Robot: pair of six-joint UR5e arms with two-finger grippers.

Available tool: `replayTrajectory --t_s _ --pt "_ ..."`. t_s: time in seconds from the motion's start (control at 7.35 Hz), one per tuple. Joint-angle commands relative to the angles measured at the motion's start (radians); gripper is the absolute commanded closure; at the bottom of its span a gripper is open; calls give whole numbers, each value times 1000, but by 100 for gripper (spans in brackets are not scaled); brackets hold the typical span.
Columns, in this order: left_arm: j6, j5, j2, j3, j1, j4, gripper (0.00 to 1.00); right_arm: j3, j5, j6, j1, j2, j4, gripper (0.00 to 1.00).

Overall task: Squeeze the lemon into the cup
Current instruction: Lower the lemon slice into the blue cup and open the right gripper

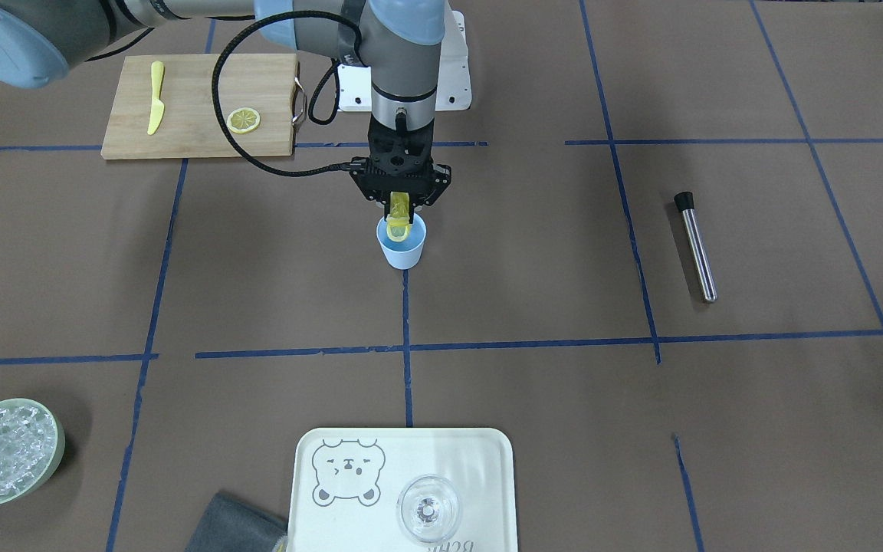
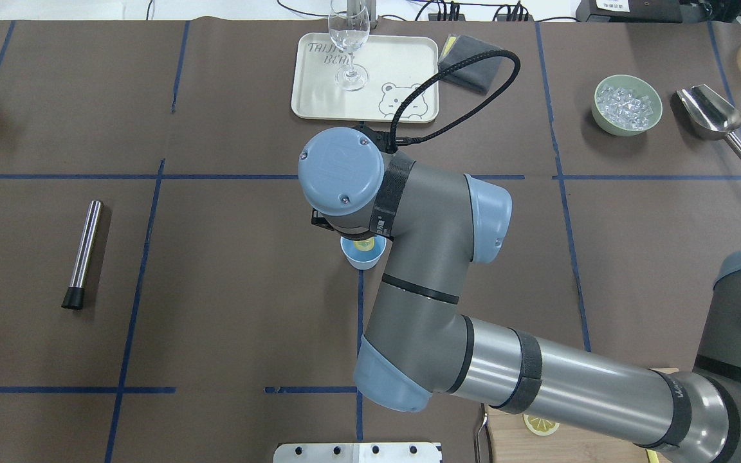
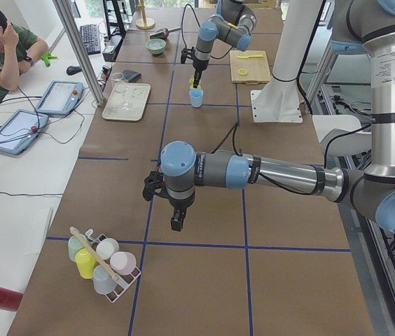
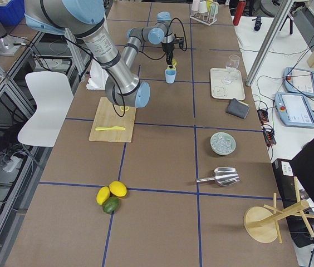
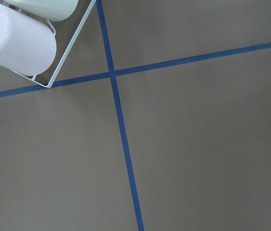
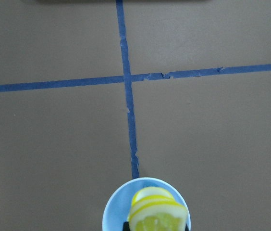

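The light-blue cup [image 1: 402, 249] stands on the brown table near its middle. My right gripper [image 1: 399, 208] points straight down right above the cup's mouth and is shut on a lemon slice [image 1: 398, 221], which is bent between the fingers and hangs into the rim. The right wrist view shows the folded lemon slice [image 6: 154, 211] over the cup [image 6: 112, 211]. The overhead view shows the cup [image 2: 359, 258] under my right wrist. My left gripper [image 3: 176, 222] hangs over bare table far from the cup. I cannot tell whether it is open or shut.
A second lemon slice [image 1: 244, 119] and a yellow knife [image 1: 155, 98] lie on the wooden board [image 1: 196, 77]. A tray [image 1: 480, 452] holds a clear glass [image 1: 428, 507]. A green bowl of ice [image 1: 4, 451], a steel rod [image 1: 696, 247] and a cup rack [image 3: 103, 262] stand around.
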Motion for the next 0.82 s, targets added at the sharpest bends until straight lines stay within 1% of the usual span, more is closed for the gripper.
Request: replayTrajectory --t_s 0.0,0.27,0.41,0.68 --pt "-1 0 0 1 0 0 0 -3 0 -1 -6 -3 2 20" --pt "-1 -1 0 3 0 0 0 -2 -1 -2 -8 -3 2 3" --pt "-1 0 0 1 0 0 0 0 0 -2 -8 -3 2 1" --pt "-1 0 -2 3 1 0 0 12 3 -11 -6 0 1 0"
